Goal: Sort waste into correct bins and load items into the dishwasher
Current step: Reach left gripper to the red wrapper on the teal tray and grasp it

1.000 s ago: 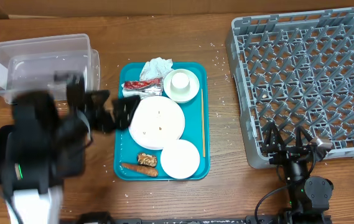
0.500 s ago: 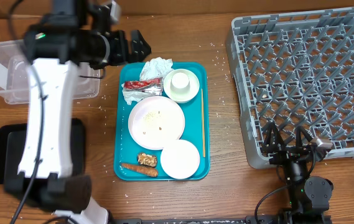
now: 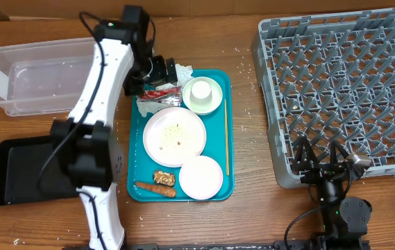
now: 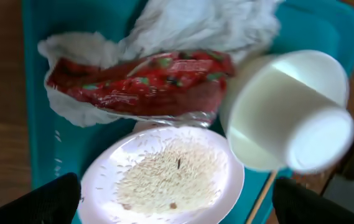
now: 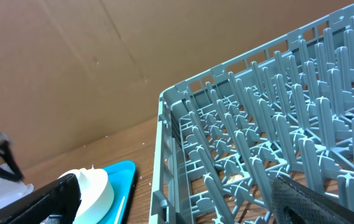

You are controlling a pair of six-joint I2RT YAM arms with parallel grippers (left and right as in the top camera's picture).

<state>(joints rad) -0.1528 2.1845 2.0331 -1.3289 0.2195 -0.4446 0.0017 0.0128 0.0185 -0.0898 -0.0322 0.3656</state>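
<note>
The teal tray holds the waste: a crumpled white tissue, a red-and-silver wrapper, rice on the plate, a carrot piece and a brown chunk. A whitish cup and a bowl are also on it. My left gripper hangs open over the tray's back left. In the left wrist view it is above the wrapper, tissue, cup and plate. My right gripper is open and empty at the grey dish rack's front edge.
A clear tub stands at the back left and a black tray at the front left. A thin wooden stick lies along the teal tray's right side. The right wrist view shows the rack and the tray.
My left arm came down from near the teal tray's left edge to its back left corner. The right arm has not moved.
</note>
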